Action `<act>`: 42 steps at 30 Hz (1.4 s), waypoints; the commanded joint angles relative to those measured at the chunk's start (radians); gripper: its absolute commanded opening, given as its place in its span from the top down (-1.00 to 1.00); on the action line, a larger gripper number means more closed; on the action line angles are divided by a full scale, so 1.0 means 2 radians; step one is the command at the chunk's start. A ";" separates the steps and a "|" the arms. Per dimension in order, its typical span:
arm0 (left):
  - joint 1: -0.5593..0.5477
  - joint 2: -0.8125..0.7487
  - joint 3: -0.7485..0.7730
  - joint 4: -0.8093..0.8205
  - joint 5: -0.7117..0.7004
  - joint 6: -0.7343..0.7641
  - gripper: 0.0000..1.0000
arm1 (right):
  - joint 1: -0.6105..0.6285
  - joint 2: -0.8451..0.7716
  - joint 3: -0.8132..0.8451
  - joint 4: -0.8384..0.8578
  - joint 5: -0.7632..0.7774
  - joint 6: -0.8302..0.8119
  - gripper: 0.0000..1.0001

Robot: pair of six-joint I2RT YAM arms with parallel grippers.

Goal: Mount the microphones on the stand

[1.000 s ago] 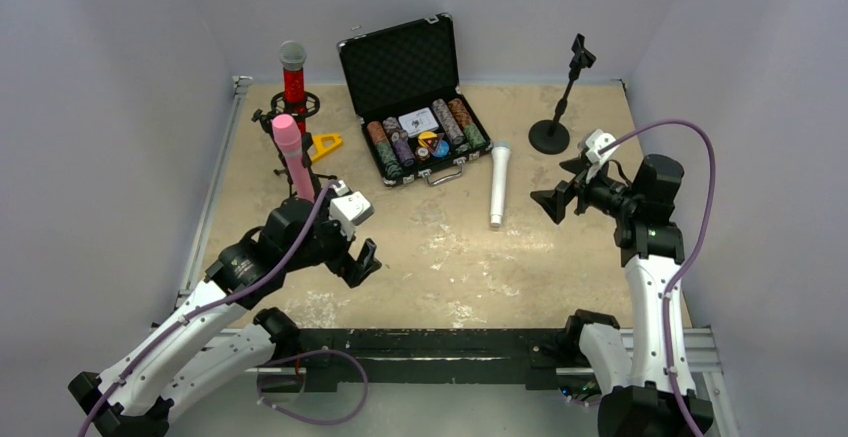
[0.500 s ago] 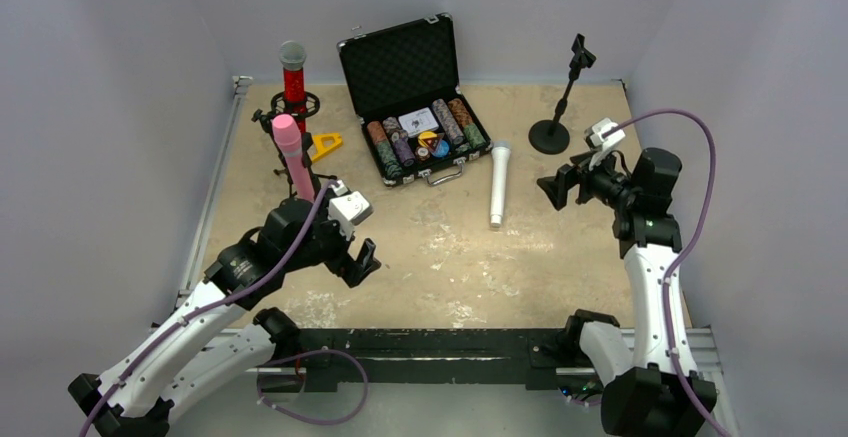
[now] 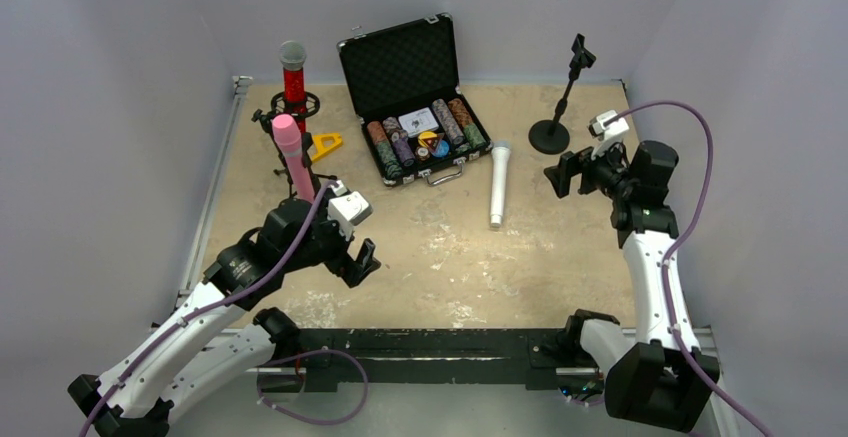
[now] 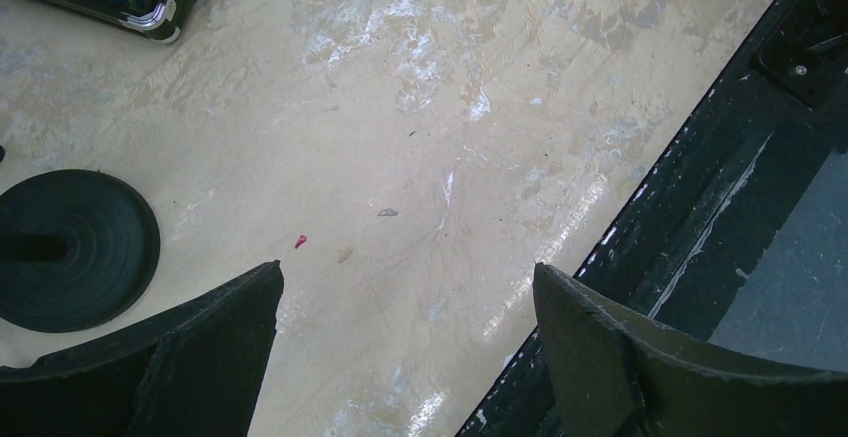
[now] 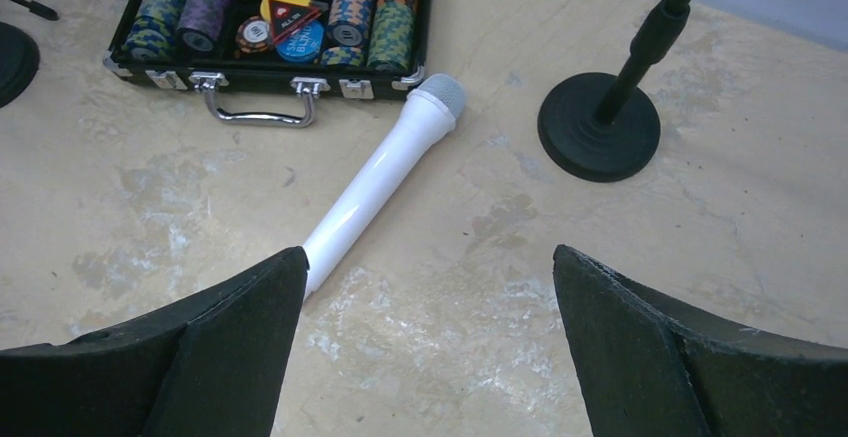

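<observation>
White microphone [image 3: 497,185] lay flat on the desk [image 3: 450,257], not yet on any stand, while both my end effectors hung wide open and empty.

Nearest the arm bases, my left end effector [image 3: 358,262] hovered over bare desk with its jaws spread and nothing between them. Its wrist view showed a round black base [image 4: 70,247] off to one side.

Farther in, my right end effector [image 3: 565,170] was plainly the nearer of the two to the white microphone. It was fully spread, gripped nothing, and was angled down toward the desk. The microphone lay to its left and clear of both fingers. Its long axis ran roughly away from the bases, plain tail end toward me and mesh head toward the far side. In the right wrist view it lay on a diagonal, the tail just beside my left finger [image 5: 200,347]. I judged a grasp across the middle of the barrel to be the next move.

Beyond my right end effector the empty stand [image 3: 560,107] stood upright, its clip bare. At far left the pink microphone [image 3: 292,157] and, behind it, the red microphone [image 3: 293,77] stood upright in holders. The head of the white microphone rested just beside an open chip case [image 3: 415,107].
</observation>
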 commanded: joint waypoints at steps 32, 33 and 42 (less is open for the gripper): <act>0.013 0.004 -0.006 0.025 0.002 0.010 -0.98 | 0.096 0.120 0.062 0.169 0.300 0.108 -0.89; 0.013 0.004 -0.006 0.026 0.002 0.010 -0.98 | 0.097 0.132 0.075 0.168 0.311 0.122 -0.89; 0.019 0.010 -0.009 0.030 0.002 0.011 -0.98 | 0.098 0.252 0.180 0.198 0.304 0.151 -0.85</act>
